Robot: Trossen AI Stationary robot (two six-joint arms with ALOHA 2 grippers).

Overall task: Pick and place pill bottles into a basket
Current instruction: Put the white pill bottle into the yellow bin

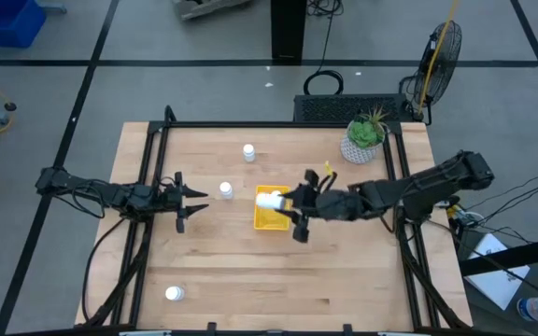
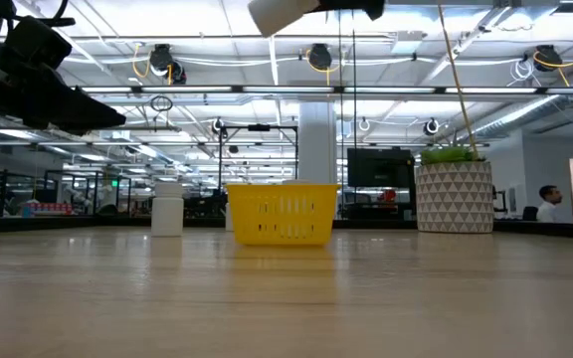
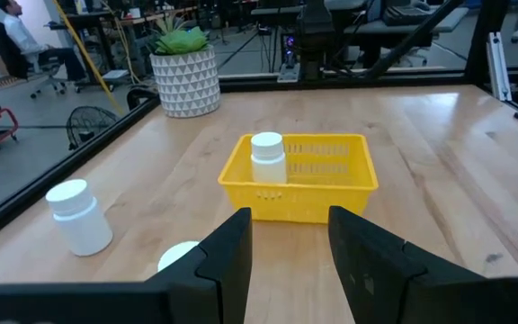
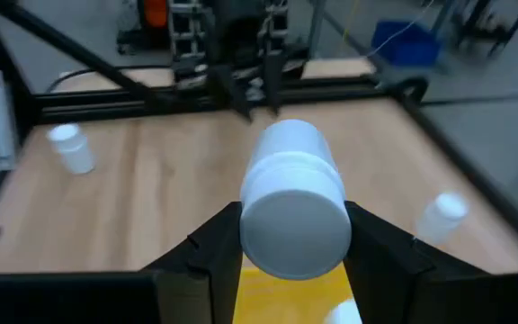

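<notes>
One bottle (image 3: 268,158) is already seen standing upright inside the basket (image 1: 271,220), near its back wall. A second bottle (image 4: 295,193) is clamped sideways between the fingers of the right gripper (image 1: 293,208) and is held above the basket, cap end pointing toward the left arm — the low view shows it well clear of the rim, so it has not been released.

Three bottles are left on the table. One (image 1: 225,190) stands just left of the basket, between it and the left gripper (image 1: 191,202); another (image 1: 248,151) stands farther back, toward the far edge; the last (image 1: 174,294) is near the front-left corner, well apart from everything else.

The left gripper is parked to the left of the basket, raised off the table, its fingers spread and empty, aimed at the basket.

By this count the task is judged to be under halfway — one bottle delivered, one about to be dropped, three not yet picked. The bottle beside the basket is the nearest candidate for the left arm. A potted plant (image 1: 363,138) at the far right is no part of the job.
</notes>
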